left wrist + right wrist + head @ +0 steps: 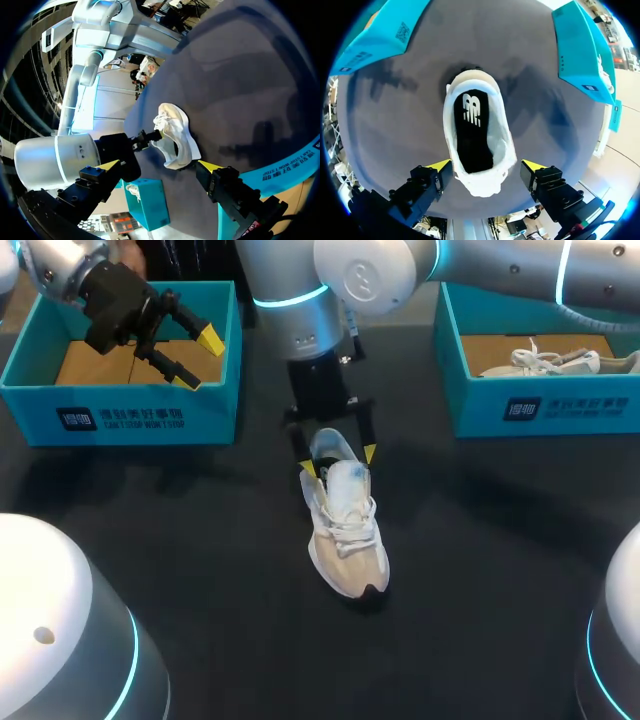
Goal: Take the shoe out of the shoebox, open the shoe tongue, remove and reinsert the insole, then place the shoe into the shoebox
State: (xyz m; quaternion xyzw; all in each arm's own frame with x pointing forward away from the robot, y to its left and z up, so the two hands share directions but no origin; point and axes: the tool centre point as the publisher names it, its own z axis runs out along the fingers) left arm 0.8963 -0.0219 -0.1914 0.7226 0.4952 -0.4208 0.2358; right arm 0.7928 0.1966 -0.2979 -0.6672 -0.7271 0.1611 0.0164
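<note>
Yellow tips of the right gripper [486, 165] are spread wide, one on each side of the white shoe [480, 145], pointing straight down over its opening. They sit just beside the shoe's sides. No squeeze visible, nothing held. The black insole [472, 127] lies inside the shoe, in plain sight through the opening, ahead of the fingers. The right arm comes in from the right and reaches past the middle.

The shoe stands upright on the dark table [200, 540], mid-table between the two boxes, heel end under the gripper and toe toward the near edge.

The left gripper [200, 358] is also wide open and empty, hanging over the left teal shoebox [120, 415] above its brown cardboard floor. It is well apart from the shoe. In the left wrist view the shoe is far ahead of those fingers, with the right gripper at its heel end.

The right teal shoebox [540, 410] has a second white shoe [555, 362] lying in it.
</note>
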